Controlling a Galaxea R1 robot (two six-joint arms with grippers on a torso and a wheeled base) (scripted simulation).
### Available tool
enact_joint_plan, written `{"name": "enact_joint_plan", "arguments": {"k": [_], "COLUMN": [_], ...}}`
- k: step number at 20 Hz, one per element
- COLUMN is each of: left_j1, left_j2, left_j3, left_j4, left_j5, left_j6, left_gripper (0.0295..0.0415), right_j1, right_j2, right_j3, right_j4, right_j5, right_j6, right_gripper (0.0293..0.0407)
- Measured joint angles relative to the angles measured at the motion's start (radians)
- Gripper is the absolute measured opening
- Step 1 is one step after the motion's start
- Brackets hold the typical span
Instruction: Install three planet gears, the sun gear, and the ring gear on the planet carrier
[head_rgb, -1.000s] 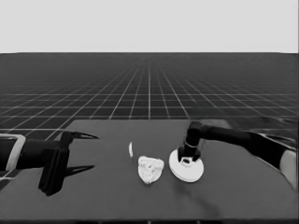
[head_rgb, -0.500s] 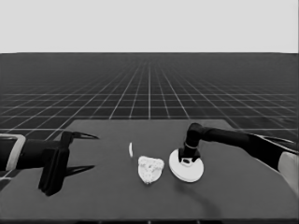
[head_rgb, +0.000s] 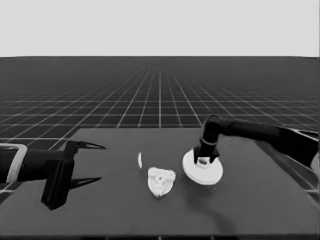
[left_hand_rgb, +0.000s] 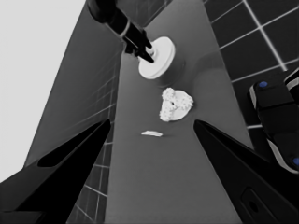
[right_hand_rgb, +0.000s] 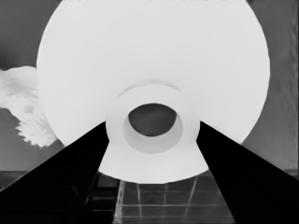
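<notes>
While the gears (head_rgb: 161, 180) are seated on the smaller disc mid-counter (head_rgb: 120, 210), the larger disc (head_rgb: 202, 169), just beside toward the right edge, is pinched at its hub by the right tool (head_rgb: 204, 161), still to be placed; left tool (head_rgb: 95, 162) is spread, idle at the left end.

Occluded and cropped items
Larger round part (right_hand_rgb: 154, 60): rim cropped in right wrist view. Gears (head_rgb: 161, 180): individual teeth indistinct.
</notes>
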Motion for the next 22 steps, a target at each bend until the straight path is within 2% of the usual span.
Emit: {"name": "enact_joint_plan", "arguments": {"k": [6, 7, 8, 11, 16, 18, 22], "left_j1": [0.0, 0.0, 0.0, 0.0, 0.0, 0.0, 0.0], "left_j2": [0.0, 0.0, 0.0, 0.0, 0.0, 0.0, 0.0], "left_j3": [0.0, 0.0, 0.0, 0.0, 0.0, 0.0, 0.0], "left_j4": [0.0, 0.0, 0.0, 0.0, 0.0, 0.0, 0.0], "left_j5": [0.0, 0.0, 0.0, 0.0, 0.0, 0.0, 0.0], "left_j6": [0.0, 0.0, 0.0, 0.0, 0.0, 0.0, 0.0], "left_gripper": [0.0385, 0.0385, 0.0385, 0.0385, 0.0385, 0.0385, 0.0385], "right_j1": [0.023, 0.008, -0.004, -0.017, -0.019, -0.083, -0.112], "right_j2": [0.0, 0.118, 0.272, 0.464, 0.506, 0.516, 0.521], "right_j3": [0.001, 0.005, -0.028, -0.164, -0.213, -0.245, -0.266], "right_j4": [0.022, -0.004, -0.016, -0.028, -0.031, -0.092, -0.12], "right_j5": [-0.01, -0.023, -0.03, -0.033, -0.033, -0.017, -0.007], "right_j6": [0.0, 0.186, 0.27, 0.298, 0.293, 0.273, 0.261], "right_gripper": [0.0348, 0.0348, 0.0348, 0.0348, 0.0348, 0.0348, 0.0348]}}
